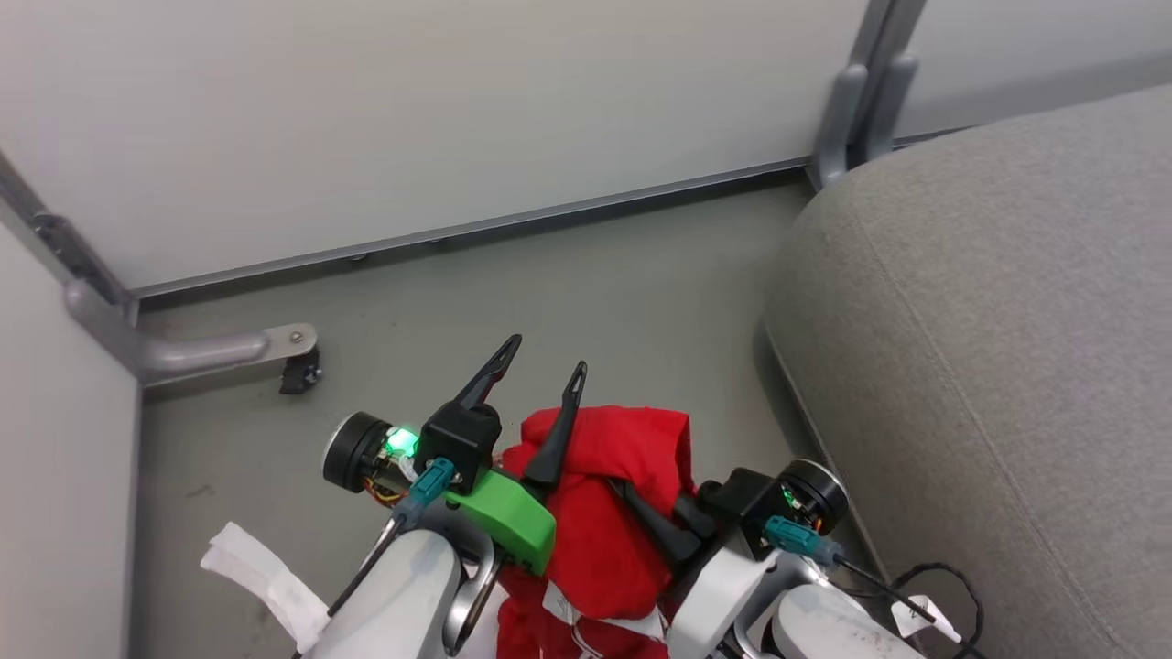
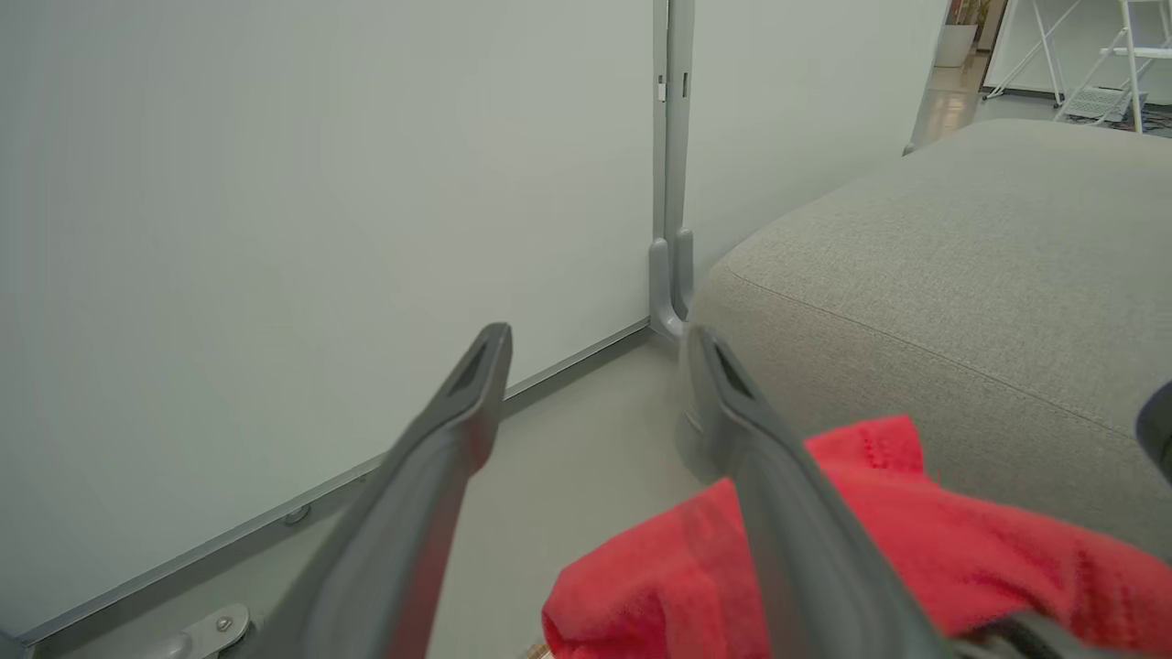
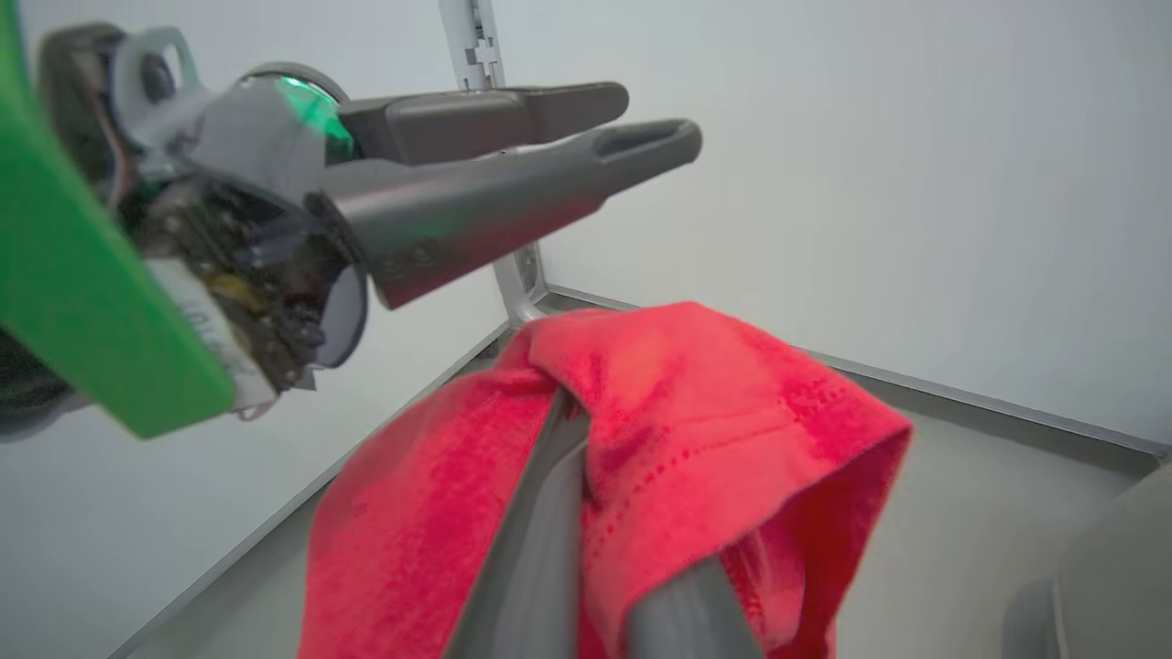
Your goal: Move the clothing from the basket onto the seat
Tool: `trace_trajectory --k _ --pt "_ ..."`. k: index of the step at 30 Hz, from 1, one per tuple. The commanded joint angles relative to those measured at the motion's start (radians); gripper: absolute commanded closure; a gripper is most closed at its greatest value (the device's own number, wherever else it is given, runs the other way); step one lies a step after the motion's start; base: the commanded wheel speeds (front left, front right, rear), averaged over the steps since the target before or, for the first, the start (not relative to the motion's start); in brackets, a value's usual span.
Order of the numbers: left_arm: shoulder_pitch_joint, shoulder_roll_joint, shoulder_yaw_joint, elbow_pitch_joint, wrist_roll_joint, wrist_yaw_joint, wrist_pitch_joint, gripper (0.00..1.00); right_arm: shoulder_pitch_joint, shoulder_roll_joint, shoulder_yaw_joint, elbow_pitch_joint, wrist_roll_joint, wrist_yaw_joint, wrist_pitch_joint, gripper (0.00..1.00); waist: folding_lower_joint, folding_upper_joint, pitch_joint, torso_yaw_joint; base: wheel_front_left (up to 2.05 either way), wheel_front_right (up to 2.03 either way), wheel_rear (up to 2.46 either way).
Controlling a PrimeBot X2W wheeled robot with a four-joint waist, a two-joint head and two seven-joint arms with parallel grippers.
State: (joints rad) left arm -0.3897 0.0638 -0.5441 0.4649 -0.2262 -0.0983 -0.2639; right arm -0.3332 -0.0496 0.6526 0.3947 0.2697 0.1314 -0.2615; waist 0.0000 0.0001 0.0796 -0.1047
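The red clothing hangs bunched above the grey floor, and my right gripper is shut on it, its fingertips buried in the folds. In the right wrist view the clothing drapes over both fingers of that gripper. My left gripper stands open just left of the garment, nothing between its fingers; its own view shows the gripper with the clothing at the lower right. The light grey seat lies to the right, about a hand's width from the garment. The basket is out of view.
White partition walls close off the back and left. A metal foot with a caster juts out at the left, and a post stands by the seat's corner. A white cloth strip hangs lower left; a black cable lies lower right.
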Motion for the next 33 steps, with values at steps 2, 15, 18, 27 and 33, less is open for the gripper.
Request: trace_trajectory --k 2,15,18,27,33 --pt "0.025 0.010 0.026 0.001 0.027 -0.001 -0.001 0.00 0.027 -0.003 -0.016 -0.021 -0.007 -0.001 -0.005 1.00 0.0000 -0.0001 -0.002 -0.206 0.00 0.00 0.00" --pt "0.054 -0.006 0.047 -0.018 0.074 -0.022 -0.001 0.00 0.133 -0.001 -0.138 -0.118 -0.047 -0.001 -0.005 1.00 0.0000 -0.0001 0.021 -0.440 0.00 0.00 0.00" --pt "0.038 -0.007 0.023 -0.009 0.073 -0.027 -0.001 0.00 0.158 -0.002 -0.193 -0.160 -0.063 -0.001 -0.005 1.00 0.0000 -0.0001 0.031 -0.448 0.00 0.00 0.00" --pt "0.019 -0.003 -0.024 -0.001 0.058 -0.033 -0.001 0.00 0.136 -0.014 -0.273 -0.211 -0.135 -0.001 -0.005 1.00 0.0000 -0.0001 0.077 -0.454 0.05 0.05 0.05" --pt "0.016 0.050 -0.042 -0.033 0.064 -0.033 -0.001 0.00 -0.002 -0.087 -0.314 -0.220 -0.184 -0.001 -0.005 1.00 0.0000 -0.0001 0.145 -0.454 0.00 0.00 0.00"
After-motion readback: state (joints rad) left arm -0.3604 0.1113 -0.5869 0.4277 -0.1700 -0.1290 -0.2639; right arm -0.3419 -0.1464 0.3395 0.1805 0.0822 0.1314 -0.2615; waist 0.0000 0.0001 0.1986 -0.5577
